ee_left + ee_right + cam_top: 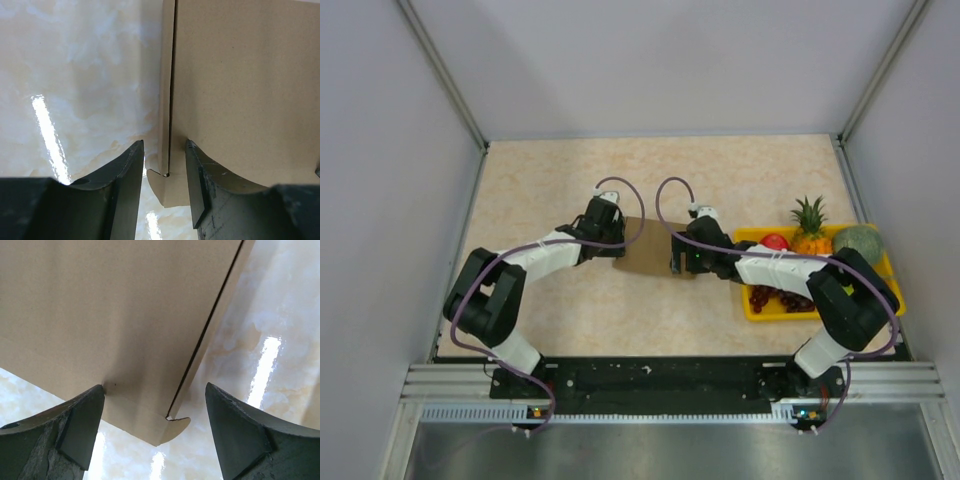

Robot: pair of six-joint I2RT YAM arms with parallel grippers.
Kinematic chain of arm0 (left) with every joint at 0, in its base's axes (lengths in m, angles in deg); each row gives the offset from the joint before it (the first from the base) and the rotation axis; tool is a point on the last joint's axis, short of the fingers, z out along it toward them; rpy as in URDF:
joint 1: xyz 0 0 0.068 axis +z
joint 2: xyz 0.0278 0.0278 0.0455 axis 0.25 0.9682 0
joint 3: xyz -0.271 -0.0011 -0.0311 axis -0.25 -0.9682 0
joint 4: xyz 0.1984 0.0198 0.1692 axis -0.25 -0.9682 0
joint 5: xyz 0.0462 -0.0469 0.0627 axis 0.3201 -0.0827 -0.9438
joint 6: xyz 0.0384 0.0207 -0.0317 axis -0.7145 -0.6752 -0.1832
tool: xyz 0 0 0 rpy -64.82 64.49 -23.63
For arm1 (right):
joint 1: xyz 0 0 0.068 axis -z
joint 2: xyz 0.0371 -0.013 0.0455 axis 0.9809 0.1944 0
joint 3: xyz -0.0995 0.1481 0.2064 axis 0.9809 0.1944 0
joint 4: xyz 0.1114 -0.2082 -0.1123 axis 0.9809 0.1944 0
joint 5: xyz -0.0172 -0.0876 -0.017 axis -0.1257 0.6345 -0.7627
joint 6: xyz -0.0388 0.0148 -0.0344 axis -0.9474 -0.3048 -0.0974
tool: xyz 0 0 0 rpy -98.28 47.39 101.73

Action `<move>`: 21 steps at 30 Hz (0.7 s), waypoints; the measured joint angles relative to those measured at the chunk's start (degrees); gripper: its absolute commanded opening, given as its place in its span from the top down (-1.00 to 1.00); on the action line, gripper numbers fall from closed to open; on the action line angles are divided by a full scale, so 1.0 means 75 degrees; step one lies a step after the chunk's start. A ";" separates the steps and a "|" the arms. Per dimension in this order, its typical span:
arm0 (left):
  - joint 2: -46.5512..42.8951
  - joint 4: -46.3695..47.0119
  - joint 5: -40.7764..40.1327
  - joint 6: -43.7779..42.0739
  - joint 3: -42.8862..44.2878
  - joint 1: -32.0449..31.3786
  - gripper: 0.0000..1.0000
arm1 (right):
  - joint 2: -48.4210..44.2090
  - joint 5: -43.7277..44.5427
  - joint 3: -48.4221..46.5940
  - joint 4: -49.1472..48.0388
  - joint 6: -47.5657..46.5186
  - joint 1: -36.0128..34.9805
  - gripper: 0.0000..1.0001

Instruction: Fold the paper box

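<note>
Marbled table (550,180), paper box (648,250) (lid over its side walls)

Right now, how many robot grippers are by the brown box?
2. The left gripper sits at the paper box's left edge; the right gripper sits at its right edge. None hidden.

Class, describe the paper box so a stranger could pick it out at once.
On the beige marbled table, look between the left gripper and the right gripper. The paper box is the lidded brown cardboard box there, plain beside the bright yellow fruit tray.
</note>
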 measured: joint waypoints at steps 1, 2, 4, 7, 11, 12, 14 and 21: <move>0.0000 0.0055 -0.0023 0.0000 -0.0020 -0.0017 0.13 | 0.0029 -0.0003 -0.0029 0.0017 0.0000 0.0000 -0.64; -0.0003 0.0099 -0.0041 0.0000 -0.0041 -0.0023 0.13 | 0.0047 -0.0009 -0.0061 0.0032 -0.0006 0.0003 -0.64; -0.0012 0.0160 -0.0050 0.0006 -0.0061 -0.0026 0.13 | 0.0047 -0.0009 -0.0137 0.0125 -0.0047 0.0006 -0.65; -0.0023 0.0166 -0.0079 0.0020 -0.0067 -0.0035 0.12 | 0.0038 -0.0090 -0.0303 0.0283 -0.0058 0.0052 -0.66; -0.0055 0.0143 -0.0117 0.0038 -0.0067 -0.0038 0.10 | -0.0067 -0.0122 -0.0478 0.0367 -0.0055 0.0157 -0.66; -0.0055 0.0140 -0.0117 0.0041 -0.0067 -0.0038 0.10 | -0.0070 -0.0122 -0.0481 0.0344 -0.0047 0.0178 -0.65; -0.0058 0.0137 -0.0119 0.0041 -0.0067 -0.0038 0.10 | -0.0032 -0.0157 -0.0478 0.0364 0.0020 0.0204 -0.63; -0.0064 0.0143 -0.0114 0.0096 -0.0082 -0.0038 0.07 | 0.0172 -0.0236 -0.0076 -0.0026 0.0504 0.0216 -0.59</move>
